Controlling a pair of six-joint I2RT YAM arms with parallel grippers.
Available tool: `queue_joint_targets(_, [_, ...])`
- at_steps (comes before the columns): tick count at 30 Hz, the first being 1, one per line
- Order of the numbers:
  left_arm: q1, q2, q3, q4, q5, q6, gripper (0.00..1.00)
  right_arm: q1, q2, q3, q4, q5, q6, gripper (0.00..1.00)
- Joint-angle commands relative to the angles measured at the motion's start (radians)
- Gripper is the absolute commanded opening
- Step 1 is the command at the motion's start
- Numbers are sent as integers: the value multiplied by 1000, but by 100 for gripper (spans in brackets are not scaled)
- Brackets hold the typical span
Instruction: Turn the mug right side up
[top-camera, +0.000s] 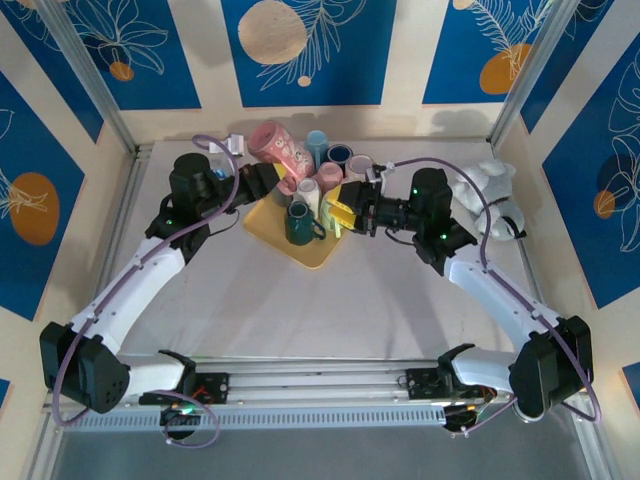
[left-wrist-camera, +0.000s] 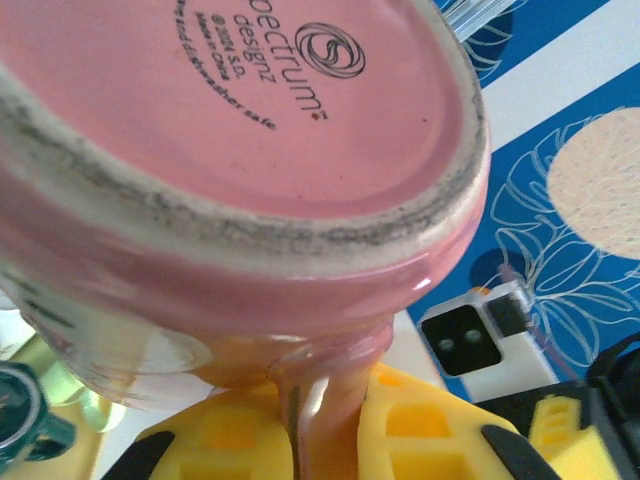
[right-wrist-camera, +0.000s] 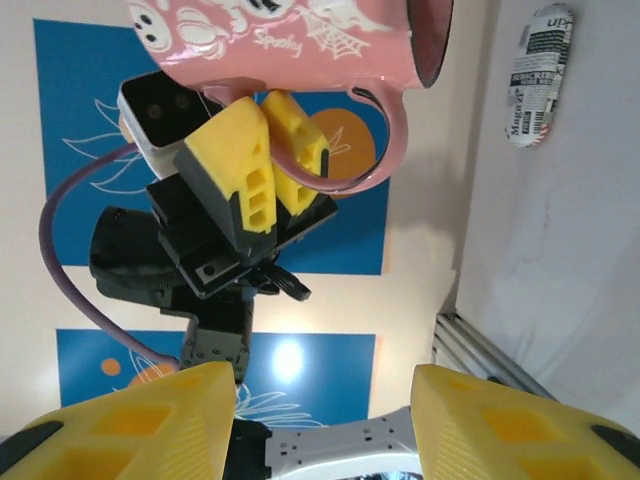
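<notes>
From the top view, the pink mug (top-camera: 277, 145) sits tilted at upper centre, just above the yellow tray (top-camera: 315, 252). The left wrist view adds its stamped base. The right wrist view has the left pincer (right-wrist-camera: 268, 115) clamped on the handle (right-wrist-camera: 392, 140) and the right pincer (right-wrist-camera: 320, 430) apart, empty.

Bright even light; soft-focus close-up mug (left-wrist-camera: 230, 180).

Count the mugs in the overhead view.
9: big pink mug raised by the left end effector; dark green mug, pale green mug and grey mug on the yellow tray; white mug, small pink mug, light blue mug, dark blue mug and pale mug clustered behind it. Others possibly hidden.
</notes>
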Motion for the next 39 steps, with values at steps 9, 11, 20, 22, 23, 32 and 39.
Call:
queue_joint_targets(9, [-83,5,6,354,-37,-101,0,73,28,-143,413,293,345,51])
queue_joint_targets(11, [-92,10,3,367,-47,-108,0,89,43,-151,473,336,377,53])
queue_joint_targets(20, [-112,29,3,394,-62,-119,0,176,127,-159,682,533,486,52])
queue_joint_targets(22, [-115,34,5,403,-64,-120,0,199,153,-161,722,570,513,52])
queue_joint_targets(23, [-114,35,5,406,-64,-119,0,209,163,-161,738,583,527,51])
queue_joint_targets(32, [-116,48,-6,455,-71,-140,0,282,286,-158,915,722,628,46])
queue_joint_targets(39, [-116,39,-23,464,-71,-140,0,339,379,-149,1068,918,689,36])
